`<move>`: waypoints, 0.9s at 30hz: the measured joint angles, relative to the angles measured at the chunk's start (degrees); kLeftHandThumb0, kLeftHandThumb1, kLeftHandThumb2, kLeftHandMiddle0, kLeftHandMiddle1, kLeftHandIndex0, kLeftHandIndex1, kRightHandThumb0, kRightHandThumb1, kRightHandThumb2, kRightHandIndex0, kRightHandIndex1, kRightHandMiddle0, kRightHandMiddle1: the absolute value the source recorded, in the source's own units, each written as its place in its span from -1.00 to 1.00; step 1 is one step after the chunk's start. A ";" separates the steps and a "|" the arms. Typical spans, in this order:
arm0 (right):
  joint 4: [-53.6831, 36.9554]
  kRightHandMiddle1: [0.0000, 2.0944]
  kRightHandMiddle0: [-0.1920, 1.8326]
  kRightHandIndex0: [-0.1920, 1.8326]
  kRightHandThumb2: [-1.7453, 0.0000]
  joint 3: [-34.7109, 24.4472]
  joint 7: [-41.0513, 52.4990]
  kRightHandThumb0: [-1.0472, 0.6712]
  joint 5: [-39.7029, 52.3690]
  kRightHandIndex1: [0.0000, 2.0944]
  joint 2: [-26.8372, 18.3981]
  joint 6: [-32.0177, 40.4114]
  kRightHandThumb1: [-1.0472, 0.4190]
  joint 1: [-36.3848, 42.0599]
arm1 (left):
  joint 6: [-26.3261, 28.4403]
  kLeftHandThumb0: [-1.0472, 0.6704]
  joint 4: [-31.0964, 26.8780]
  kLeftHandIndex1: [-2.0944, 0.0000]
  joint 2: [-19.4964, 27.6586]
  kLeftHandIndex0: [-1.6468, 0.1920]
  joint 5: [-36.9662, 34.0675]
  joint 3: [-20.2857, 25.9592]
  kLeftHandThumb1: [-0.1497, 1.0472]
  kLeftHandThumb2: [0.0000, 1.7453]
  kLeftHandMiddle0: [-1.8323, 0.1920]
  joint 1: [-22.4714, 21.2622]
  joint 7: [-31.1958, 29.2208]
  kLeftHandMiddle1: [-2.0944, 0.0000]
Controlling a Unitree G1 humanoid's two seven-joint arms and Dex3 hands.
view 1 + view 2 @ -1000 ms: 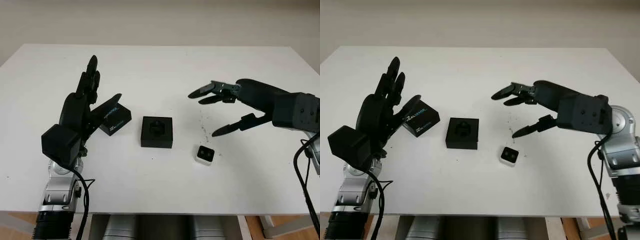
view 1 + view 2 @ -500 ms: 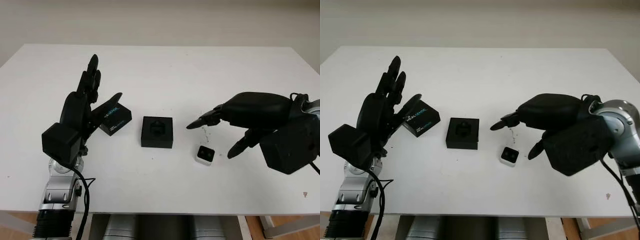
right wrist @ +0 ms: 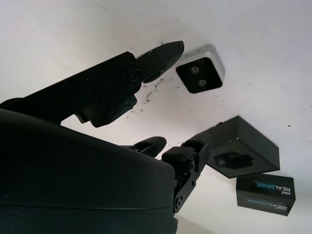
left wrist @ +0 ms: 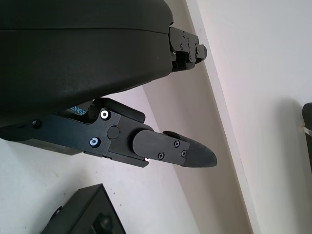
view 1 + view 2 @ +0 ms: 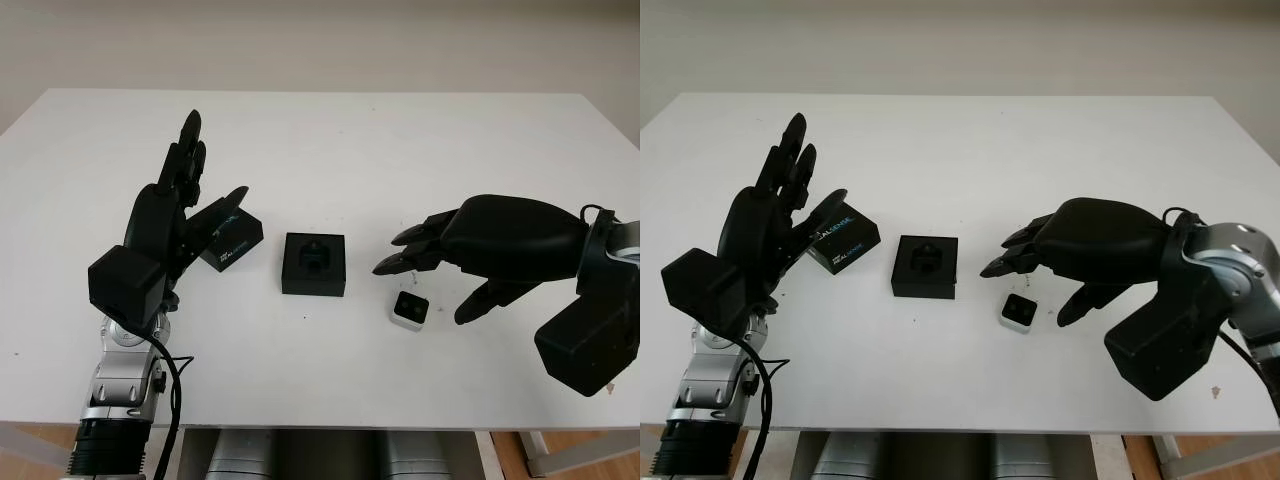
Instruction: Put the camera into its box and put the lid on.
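Standing at the left: the left hand [image 5: 170, 215] is raised above the white table [image 5: 330, 140], holding nothing, its fingers straight and spread, pointing toward the far edge.
Lid: the black lid [image 5: 231, 240] with printed lettering lies flat on the table just right of the left hand, partly hidden behind the thumb; whether the thumb touches it cannot be told.
Box: the open black box [image 5: 314, 264] sits near the middle of the table, right of the lid and apart from it, with a dark insert showing inside.
Camera: the small camera [image 5: 409, 309], white-sided with a black face, lies on the table right of the box and a little nearer, apart from it.
Right hand: the right hand [image 5: 470, 250] hovers over the camera, empty, its fingers parted, two fingertips on the far left side of the camera and the thumb to its right, none touching it.
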 measured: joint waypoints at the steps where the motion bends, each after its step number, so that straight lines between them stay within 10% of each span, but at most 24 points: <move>1: 0.48 -0.82 -0.31 -0.36 0.93 0.29 -0.44 -0.28 -0.19 -0.87 0.12 -0.26 -0.66 0.00 | 0.01 -0.45 0.00 0.95 0.00 0.77 0.02 -0.01 1.00 -0.85 0.79 0.00 0.02 0.95; 21: 10.49 -0.67 -0.32 -0.29 0.94 4.86 -7.58 -0.29 -5.77 -0.84 3.09 -5.10 -0.67 -2.41 | 1.03 -0.45 -0.92 0.95 0.00 0.78 0.53 -0.17 1.00 -0.85 0.79 0.02 0.31 0.95; 27: 12.31 -0.35 -0.44 -0.27 0.94 5.45 -8.96 -0.30 -6.41 -0.82 3.47 -5.97 -0.66 -3.25 | 1.44 -0.46 -1.61 0.95 0.00 0.78 0.50 -0.23 1.00 -0.85 0.79 0.07 0.30 0.95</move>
